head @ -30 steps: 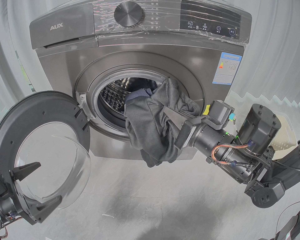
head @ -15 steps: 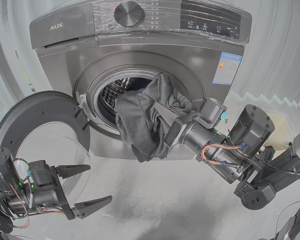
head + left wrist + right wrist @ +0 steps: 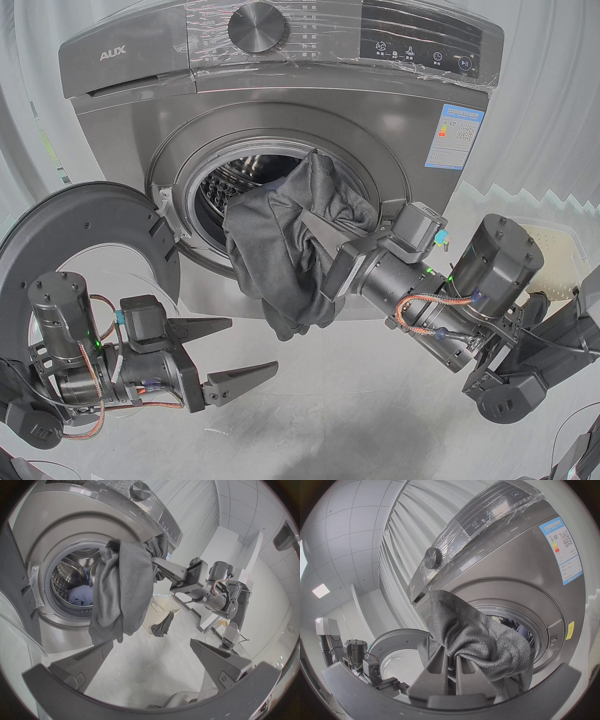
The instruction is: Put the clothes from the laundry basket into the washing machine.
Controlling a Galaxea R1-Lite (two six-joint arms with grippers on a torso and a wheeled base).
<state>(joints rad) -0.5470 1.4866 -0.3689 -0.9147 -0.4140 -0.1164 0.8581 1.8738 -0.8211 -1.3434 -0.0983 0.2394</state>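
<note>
Dark grey garment (fine mesh weave); silver-grey washing machine; cream laundry basket.

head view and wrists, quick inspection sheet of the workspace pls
surface: pale grey tiled floor.
job's things: grey front-loading washing machine, round door swung open; dark grey knit garment hanging at the drum mouth; blue garment inside the drum; cream perforated laundry basket on the floor, a dark cloth draped over its rim.
clutter: nothing seen.
grippers: right gripper shut on the dark grey knit garment; left gripper open, low by the door.
cables: orange braided cables along both wrists.
surroundings: pale curtain behind the machine.
</note>
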